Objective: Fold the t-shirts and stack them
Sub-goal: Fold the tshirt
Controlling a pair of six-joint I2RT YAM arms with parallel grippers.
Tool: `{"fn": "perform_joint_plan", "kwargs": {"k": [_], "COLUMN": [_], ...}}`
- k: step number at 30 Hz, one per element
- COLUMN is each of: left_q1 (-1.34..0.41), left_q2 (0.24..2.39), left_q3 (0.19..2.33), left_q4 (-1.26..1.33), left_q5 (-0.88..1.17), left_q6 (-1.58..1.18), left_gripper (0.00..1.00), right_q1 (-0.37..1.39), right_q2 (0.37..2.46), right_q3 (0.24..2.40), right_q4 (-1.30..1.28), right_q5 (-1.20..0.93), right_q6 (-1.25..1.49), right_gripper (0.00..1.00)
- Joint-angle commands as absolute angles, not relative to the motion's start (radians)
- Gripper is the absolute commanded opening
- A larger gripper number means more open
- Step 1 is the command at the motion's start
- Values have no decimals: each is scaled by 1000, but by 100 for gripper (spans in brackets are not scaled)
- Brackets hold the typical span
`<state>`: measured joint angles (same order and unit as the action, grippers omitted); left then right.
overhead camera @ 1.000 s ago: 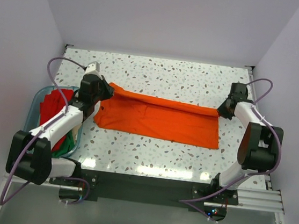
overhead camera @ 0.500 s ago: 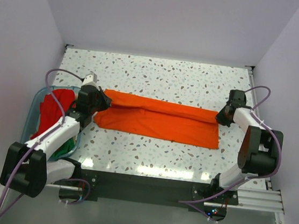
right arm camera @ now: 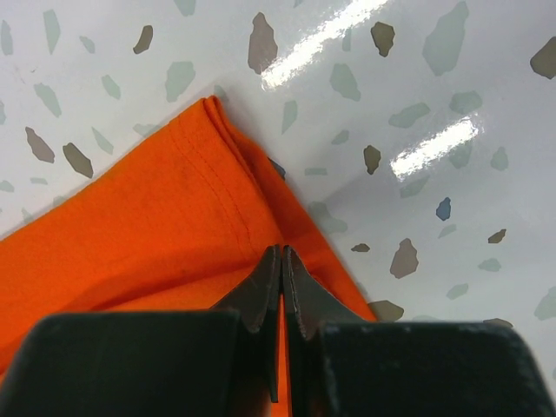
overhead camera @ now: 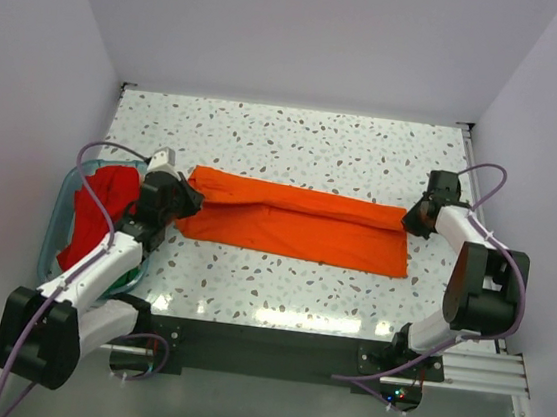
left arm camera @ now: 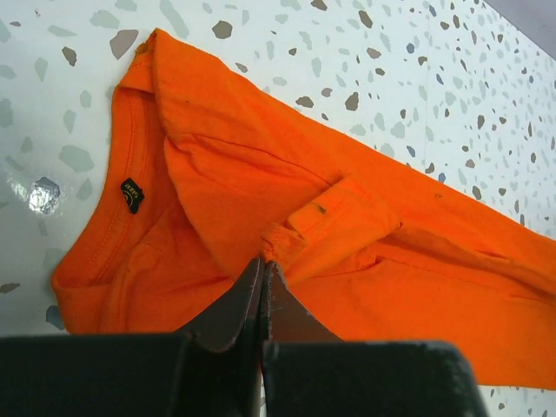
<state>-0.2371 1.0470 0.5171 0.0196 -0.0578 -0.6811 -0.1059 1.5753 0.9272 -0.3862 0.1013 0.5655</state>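
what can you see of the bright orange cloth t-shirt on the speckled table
The bright orange cloth t-shirt lies on the white speckled table, folded lengthwise into a long band, left to right. Soft knit, a few dark specks. Its left end shows the collar with a small dark label; its right end a stitched hem. The left gripper is shut on a rumpled fold near the collar, the right gripper on the hem corner.
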Motion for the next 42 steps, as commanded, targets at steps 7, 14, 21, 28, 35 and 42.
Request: {"fn": "perform_joint_plan", "kwargs": {"k": [7, 14, 21, 28, 35, 42], "left_q1": [-241, -241, -239, -241, -241, -242], "left_q2": [977, 914, 865, 975, 1283, 1474], "left_q3": [448, 368, 351, 448, 644, 752], "left_q4": [48, 77, 69, 107, 54, 37], "left_q5": [-37, -25, -31, -50, -115, -78], "left_q6": [-704, -722, -742, -759, -770, -770], "left_gripper": [0, 37, 47, 45, 42, 38], "right_q1": [-114, -115, -109, 63, 181, 181], "right_q2": [1513, 1419, 1318, 1345, 1521, 1574], "right_q3": [908, 868, 831, 880, 976, 910], "right_q4": [-359, -357, -350, -325, -256, -229], "right_q5": [81, 52, -37, 15, 2, 15], "right_q6": [580, 575, 571, 566, 563, 560], "right_gripper": [4, 30, 31, 32, 31, 31]}}
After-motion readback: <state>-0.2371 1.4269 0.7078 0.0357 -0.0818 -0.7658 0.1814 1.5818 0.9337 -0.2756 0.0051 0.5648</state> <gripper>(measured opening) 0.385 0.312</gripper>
